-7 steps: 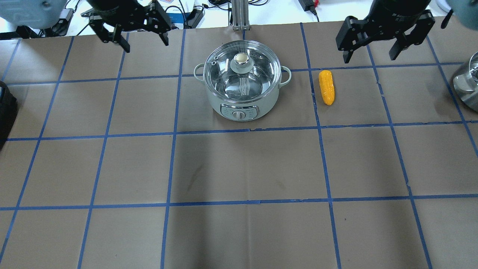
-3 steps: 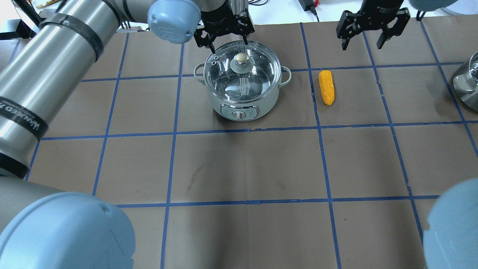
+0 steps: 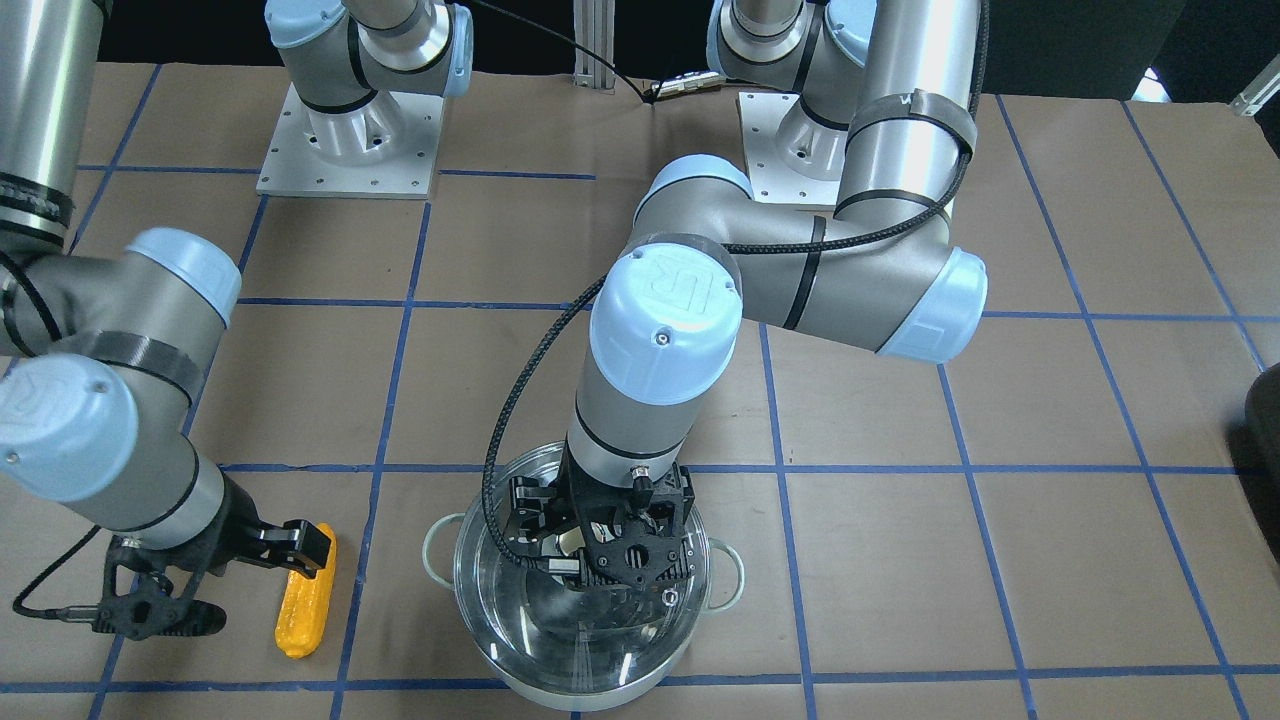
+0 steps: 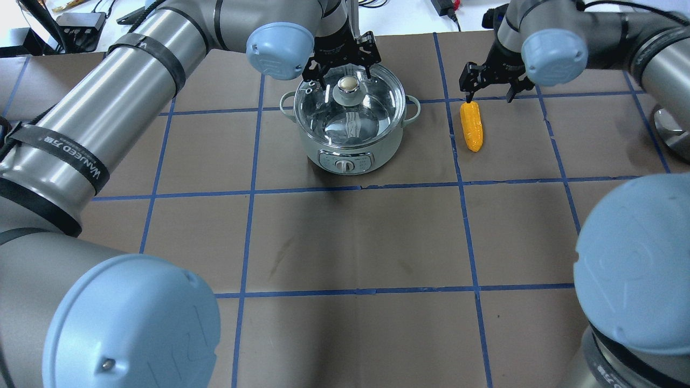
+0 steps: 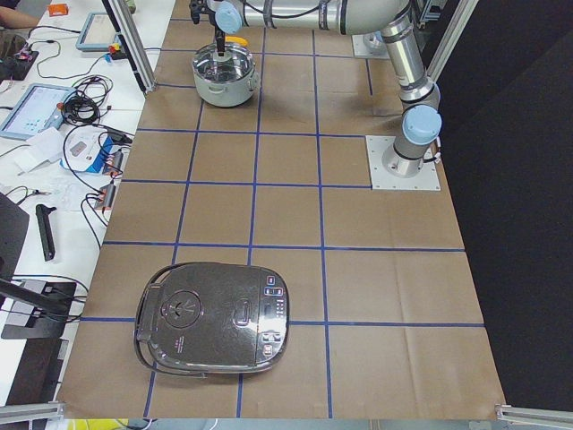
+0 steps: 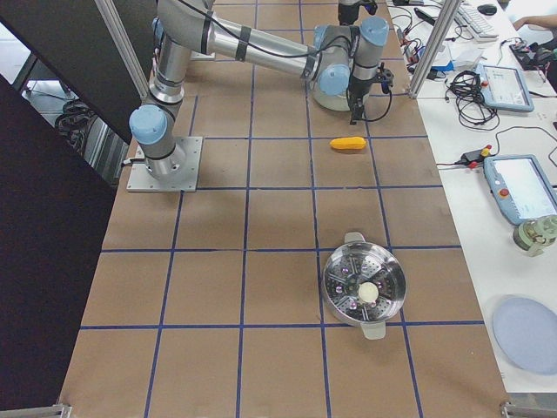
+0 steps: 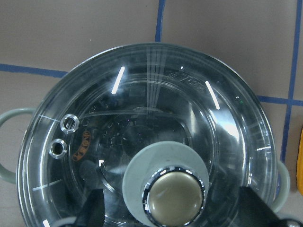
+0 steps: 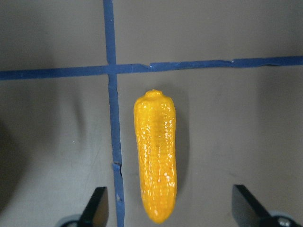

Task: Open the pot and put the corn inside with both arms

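The shiny pot (image 4: 350, 146) with pale green side handles stands at the table's far middle, its glass lid (image 4: 372, 113) with a knob (image 4: 349, 83) on it. My left gripper (image 4: 341, 75) is open and hangs just over the lid, its fingers either side of the knob in the left wrist view (image 7: 173, 213). The orange-yellow corn (image 4: 471, 126) lies on the paper to the right of the pot. My right gripper (image 4: 489, 94) is open and empty above the corn's far end. In the right wrist view the corn (image 8: 156, 161) lies between the fingers (image 8: 97, 210).
A steel steamer pot (image 6: 361, 287) stands at the table's right end, partly showing in the overhead view (image 4: 674, 129). A dark rice cooker (image 5: 215, 318) sits at the left end. Blue tape lines cross the brown paper. Cables and devices lie beyond the far edge.
My left gripper has moved from the far left to over the pot lid and come down around the knob. My right gripper has come down and left to above the corn. Pot and corn have not moved.
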Tool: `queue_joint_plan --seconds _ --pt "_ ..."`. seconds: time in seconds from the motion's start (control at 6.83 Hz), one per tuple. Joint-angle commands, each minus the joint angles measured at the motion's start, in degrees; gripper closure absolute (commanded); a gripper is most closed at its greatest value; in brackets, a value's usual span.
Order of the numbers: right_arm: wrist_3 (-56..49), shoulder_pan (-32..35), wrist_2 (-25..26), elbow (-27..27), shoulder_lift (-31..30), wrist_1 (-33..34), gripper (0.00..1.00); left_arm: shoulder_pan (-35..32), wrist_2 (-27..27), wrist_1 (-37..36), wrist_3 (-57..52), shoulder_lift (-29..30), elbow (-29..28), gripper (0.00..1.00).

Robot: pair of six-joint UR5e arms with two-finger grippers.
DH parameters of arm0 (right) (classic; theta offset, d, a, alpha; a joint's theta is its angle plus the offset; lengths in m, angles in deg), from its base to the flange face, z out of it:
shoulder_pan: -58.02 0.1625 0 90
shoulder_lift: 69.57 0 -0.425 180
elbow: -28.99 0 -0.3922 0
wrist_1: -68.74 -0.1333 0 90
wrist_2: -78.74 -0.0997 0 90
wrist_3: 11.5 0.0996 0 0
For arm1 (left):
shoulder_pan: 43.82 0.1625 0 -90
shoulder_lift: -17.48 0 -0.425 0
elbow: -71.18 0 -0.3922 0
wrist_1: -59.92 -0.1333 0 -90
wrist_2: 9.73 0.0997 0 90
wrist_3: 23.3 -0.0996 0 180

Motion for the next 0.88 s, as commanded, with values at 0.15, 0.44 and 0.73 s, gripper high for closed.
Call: queue_joint_plan --seconds 0.15,0.44,0.73 --pt "0.0 0.2 -0.2 -3.1 4.8 7.7 0.12 -0.1 1.1 0.3 0.4 1.0 0.1 0.39" --pt "0.0 0.2 -1.1 -3.1 4.7 7.9 0.65 -0.1 1.1 0.4 0.4 0.4 -0.4 0.73" --pt "0.0 0.2 -1.7 -3.1 4.5 7.7 0.74 0.5 1.1 1.6 -0.5 -3.8 -0.9 0.79"
